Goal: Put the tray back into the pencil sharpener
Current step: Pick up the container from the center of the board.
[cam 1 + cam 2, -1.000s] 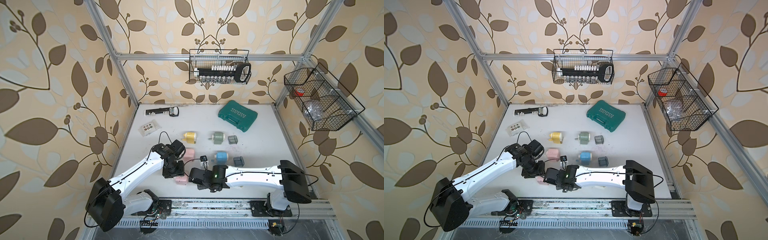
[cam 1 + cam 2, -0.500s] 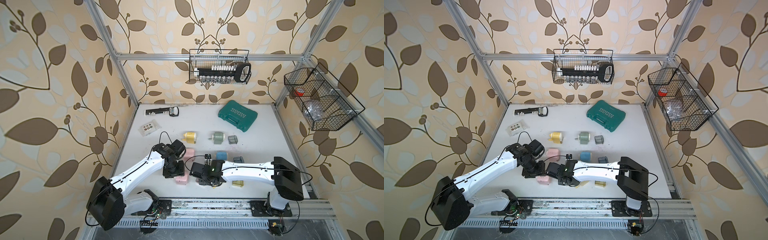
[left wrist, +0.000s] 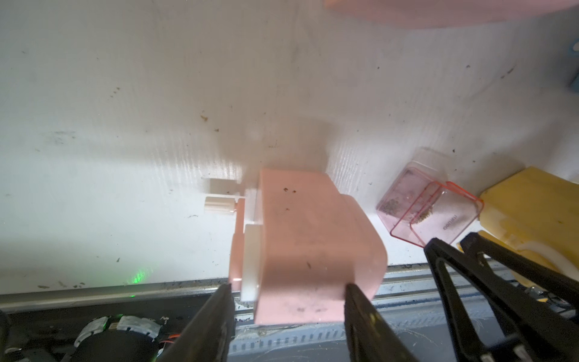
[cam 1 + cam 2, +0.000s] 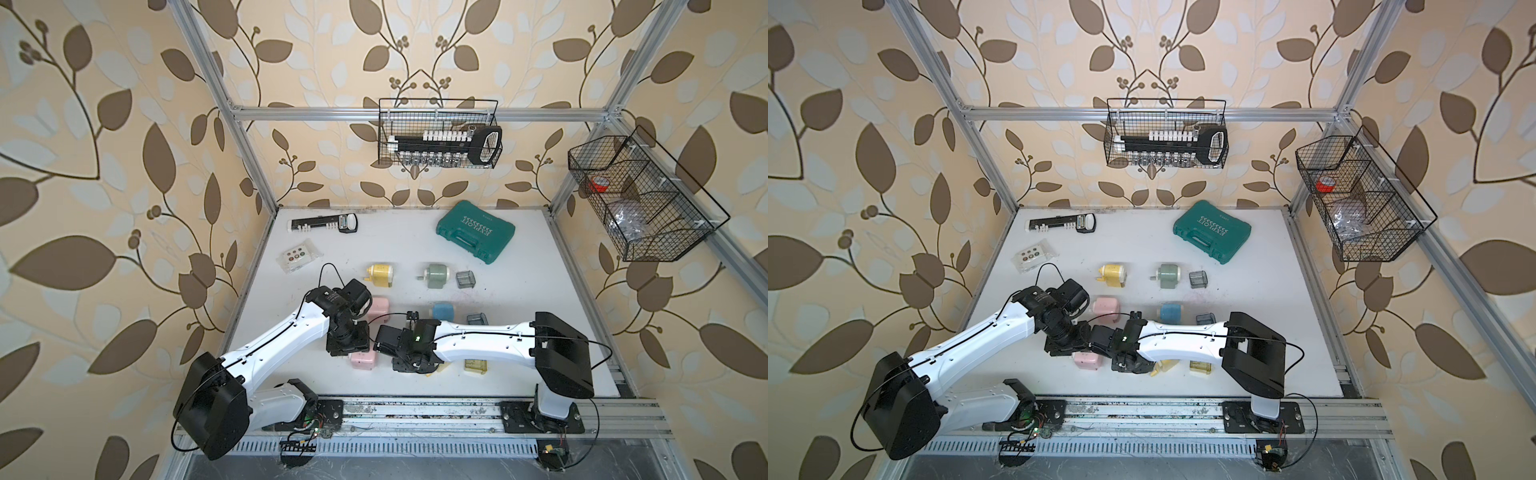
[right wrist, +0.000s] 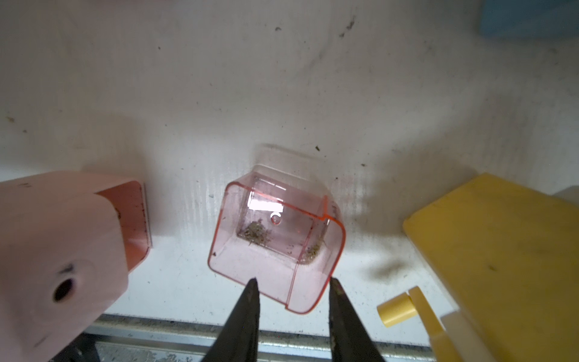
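My left gripper [image 3: 288, 288] is shut on the pink pencil sharpener [image 3: 313, 238], one finger on each side of its body. The sharpener stands near the table's front edge in both top views [image 4: 363, 360] [image 4: 1087, 360]. Its open slot faces the clear pink tray [image 5: 275, 244], which lies tilted on the table just to its right. There are shavings inside the tray. My right gripper [image 5: 291, 282] is closing on the tray's near corner, a fingertip by each wall. In both top views the right gripper [image 4: 411, 361] hides the tray.
A yellow sharpener [image 5: 501, 250] lies close on the right of the tray, and a yellow tray [image 4: 476, 365] is beyond it. Another pink sharpener [image 4: 379, 306], a blue one [image 4: 442, 311] and a grey tray [image 4: 477, 319] sit just behind. The front rail [image 4: 415, 409] runs close by.
My right gripper's jaws have narrowed round the tray. The right arm has shifted slightly left, uncovering the yellow tray. The left arm has kept still on the sharpener.
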Robot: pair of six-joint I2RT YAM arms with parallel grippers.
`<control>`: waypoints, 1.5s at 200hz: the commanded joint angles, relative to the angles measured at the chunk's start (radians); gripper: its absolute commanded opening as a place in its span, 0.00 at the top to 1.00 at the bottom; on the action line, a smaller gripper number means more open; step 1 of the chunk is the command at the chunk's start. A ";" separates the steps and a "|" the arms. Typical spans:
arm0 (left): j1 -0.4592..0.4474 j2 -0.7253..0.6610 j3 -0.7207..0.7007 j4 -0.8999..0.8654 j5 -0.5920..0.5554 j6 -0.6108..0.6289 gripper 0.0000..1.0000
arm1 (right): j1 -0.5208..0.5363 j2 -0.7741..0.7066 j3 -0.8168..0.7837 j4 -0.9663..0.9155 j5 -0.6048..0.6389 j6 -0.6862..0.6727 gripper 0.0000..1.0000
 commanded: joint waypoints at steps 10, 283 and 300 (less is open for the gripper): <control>-0.011 0.019 -0.008 -0.014 0.000 0.012 0.43 | -0.003 0.004 0.022 -0.037 0.000 0.035 0.68; -0.010 0.029 -0.011 -0.011 0.011 0.015 0.44 | -0.062 0.084 0.007 -0.006 -0.057 0.060 0.89; -0.011 0.029 -0.011 -0.009 0.011 0.015 0.44 | -0.062 0.091 0.015 -0.009 -0.057 0.049 0.92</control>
